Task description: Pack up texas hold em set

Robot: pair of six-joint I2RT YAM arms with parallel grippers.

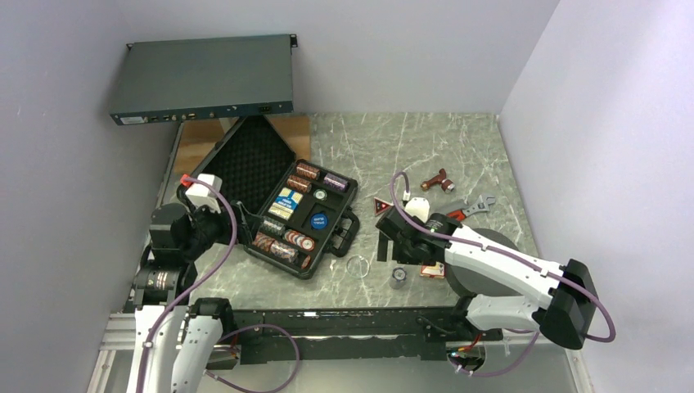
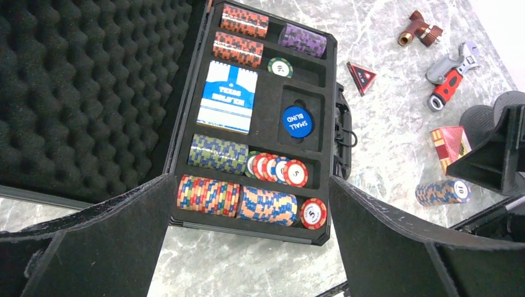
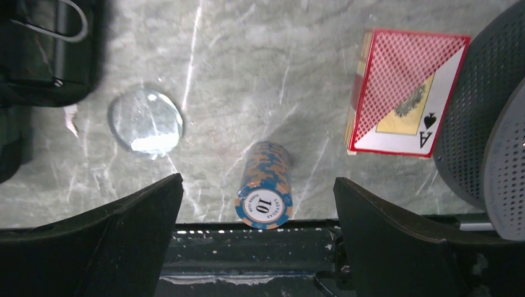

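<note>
Right end effector (image 3: 257,185) hangs wide open with nothing in it, its fingers either side of the orange-and-blue striped roll of poker chips (image 3: 266,167). The roll stands on its end on the grey marbled tabletop (image 3: 260,55), close by the near edge and well apart from the black plastic case with foam compartments (image 2: 326,68). Left end effector (image 2: 251,179) is also wide and empty, hovering over the case's near end. Worries: the roll looks like a loose stack (no wrapper I can make out), so a pinch across its round flanks could burst it into single chips. A finger landing off-centre could send it toppling over the edge onto the dark rail (image 3: 247,253) below. The red card box (image 3: 405,93) lies near on the right, and the finger on that side might clip it. The clear round disc (image 3: 147,122) to the left seems safely apart.
</note>
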